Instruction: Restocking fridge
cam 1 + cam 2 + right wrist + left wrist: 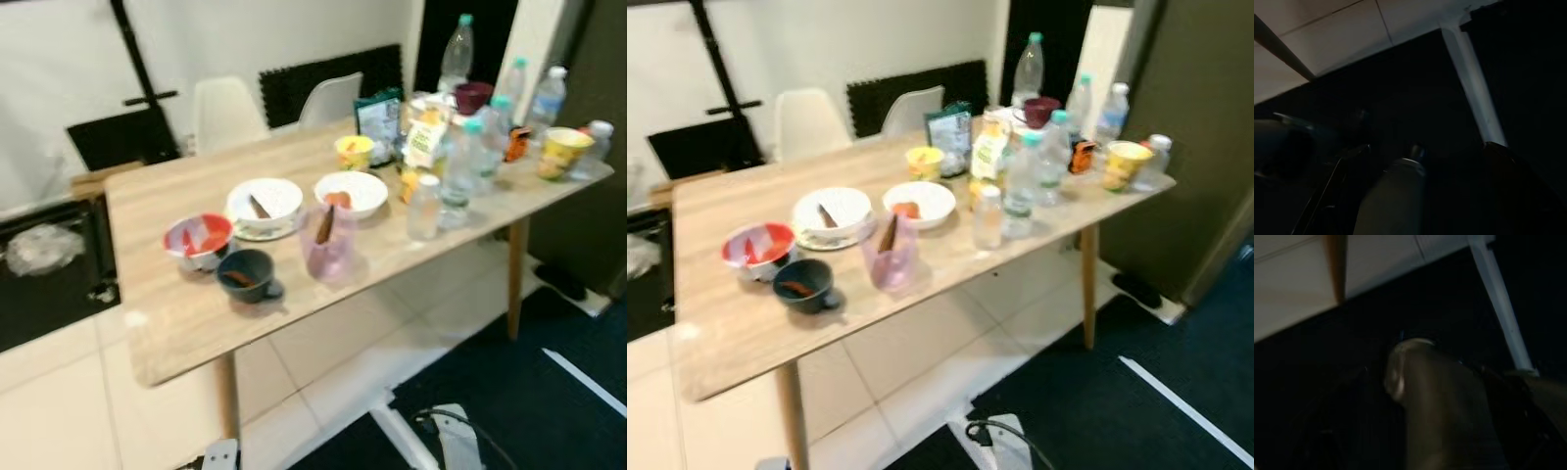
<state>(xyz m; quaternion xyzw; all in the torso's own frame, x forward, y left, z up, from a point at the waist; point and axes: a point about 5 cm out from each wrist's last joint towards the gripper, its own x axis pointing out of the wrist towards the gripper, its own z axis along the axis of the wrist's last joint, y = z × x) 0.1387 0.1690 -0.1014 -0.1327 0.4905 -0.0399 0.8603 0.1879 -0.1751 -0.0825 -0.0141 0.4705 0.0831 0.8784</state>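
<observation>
A long wooden table (176, 313) stands before me. Several clear water bottles (457, 176) cluster at its right end, with a tall bottle (456, 54) behind them and a small one (423, 208) in front. A pale carton (426, 137), a green bag (377, 117) and a yellow cup (563, 152) stand among them. A tall dark appliance front (1205, 147) rises at the far right. Both arms hang low over the floor. The left gripper (1425, 440) and right gripper (1410, 205) are lost in shade.
Mid-table are two white bowls (351, 193) (265, 204), a red-and-white bowl (199, 238), a dark teal cup (245, 274) and a pink cup (328, 245). Two white chairs (227, 113) stand behind. Below are pale tiles and a dark rug (549, 411).
</observation>
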